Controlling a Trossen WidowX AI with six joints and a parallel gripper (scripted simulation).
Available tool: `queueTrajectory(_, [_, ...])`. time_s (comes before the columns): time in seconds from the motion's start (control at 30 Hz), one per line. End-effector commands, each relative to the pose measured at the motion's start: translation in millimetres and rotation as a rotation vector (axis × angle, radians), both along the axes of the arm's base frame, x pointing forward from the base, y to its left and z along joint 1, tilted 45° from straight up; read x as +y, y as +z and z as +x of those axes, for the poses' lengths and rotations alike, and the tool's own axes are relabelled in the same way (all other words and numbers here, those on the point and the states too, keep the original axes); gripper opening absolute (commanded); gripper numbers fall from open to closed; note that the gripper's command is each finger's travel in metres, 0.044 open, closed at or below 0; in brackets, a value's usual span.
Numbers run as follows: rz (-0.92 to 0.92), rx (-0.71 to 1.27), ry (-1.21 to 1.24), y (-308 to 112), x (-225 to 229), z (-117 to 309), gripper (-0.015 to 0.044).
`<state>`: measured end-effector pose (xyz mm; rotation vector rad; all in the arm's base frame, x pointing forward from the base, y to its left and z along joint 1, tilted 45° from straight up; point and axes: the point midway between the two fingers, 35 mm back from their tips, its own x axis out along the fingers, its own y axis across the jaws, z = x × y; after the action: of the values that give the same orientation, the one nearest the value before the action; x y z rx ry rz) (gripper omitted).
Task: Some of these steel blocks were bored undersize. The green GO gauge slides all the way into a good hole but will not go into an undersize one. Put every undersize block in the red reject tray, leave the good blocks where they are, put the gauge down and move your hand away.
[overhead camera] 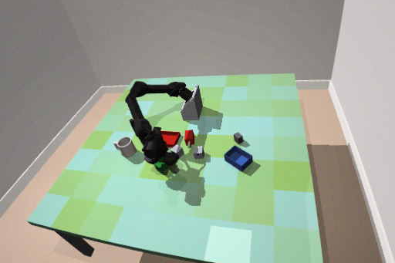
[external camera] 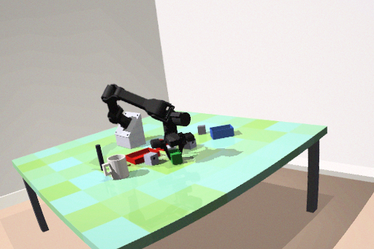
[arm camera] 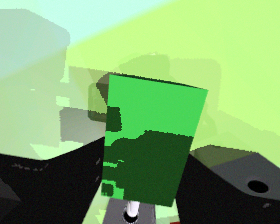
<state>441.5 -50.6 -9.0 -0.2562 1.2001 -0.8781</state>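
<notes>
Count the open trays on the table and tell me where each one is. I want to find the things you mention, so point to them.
2. The red tray [overhead camera: 172,138] [external camera: 136,158] is near the mug [overhead camera: 126,148] [external camera: 119,168], partly hidden by the arm in the top view; the blue tray [overhead camera: 232,160] [external camera: 222,132] is near the small dark cube [overhead camera: 238,138] [external camera: 201,130].

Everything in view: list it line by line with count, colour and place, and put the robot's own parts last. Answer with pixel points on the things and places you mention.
table [overhead camera: 254,210] [external camera: 175,191]: one, green and teal patchwork, under everything
GO gauge [overhead camera: 160,165] [external camera: 177,158] [arm camera: 151,115]: one, green, between the gripper's fingers
pale blocks [overhead camera: 198,153] [external camera: 149,159] [arm camera: 116,217]: three, grey, around the gripper
small cube [overhead camera: 238,138] [external camera: 201,129]: one, darker grey, near the blue tray
reject tray [overhead camera: 170,144] [external camera: 137,160]: one, red, beside the arm
red-handled tool [overhead camera: 189,136]: one, between reject tray and base
blue tray [overhead camera: 232,161] [external camera: 222,132]: one, apart from the arm
mug [overhead camera: 127,147] [external camera: 118,168]: one, pale grey, at table's side
upright rod [external camera: 99,156]: one, black, behind the mug
base mount [overhead camera: 190,112] [external camera: 135,136]: one, grey
arm [overhead camera: 152,89] [external camera: 135,99]: one, black
gripper [overhead camera: 168,160] [external camera: 175,153] [arm camera: 143,141]: one, black, shut on the gauge
</notes>
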Motion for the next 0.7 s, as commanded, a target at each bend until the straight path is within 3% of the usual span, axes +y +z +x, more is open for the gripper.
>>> queueTrajectory(0.0, [-0.004,-0.004,0.007,3.0,0.8,5.2,0.0])
queueTrajectory(0.67, [-0.004,-0.005,0.007,5.3,-0.9,12.9,0.0])
